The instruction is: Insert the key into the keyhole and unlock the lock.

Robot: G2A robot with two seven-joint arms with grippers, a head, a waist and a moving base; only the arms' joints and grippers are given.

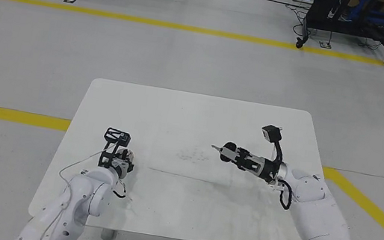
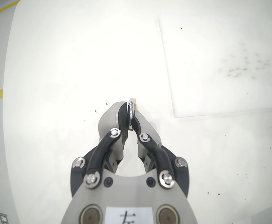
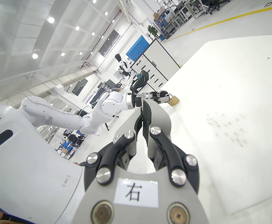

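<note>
My left gripper (image 2: 131,109) is shut on the silver shackle (image 2: 130,112) of a small brass padlock (image 2: 135,104), holding it just above the white table (image 1: 177,118) near its left edge. The right wrist view shows that padlock (image 3: 173,100) hanging from the left gripper (image 3: 164,98), brass body outward. My right gripper (image 1: 227,153) hovers over the table's right half, shut, with the thin metal key (image 1: 216,148) sticking out towards the left arm. In its own view the right gripper (image 3: 144,107) points at the padlock; the key is hidden between the pads.
A thin white sheet (image 2: 212,63) covers the table's middle and right, with dark scuff marks (image 1: 190,154) at its centre. About a third of the table's width separates the two grippers. The left gripper (image 1: 123,161) sits about midway between the table's front and back.
</note>
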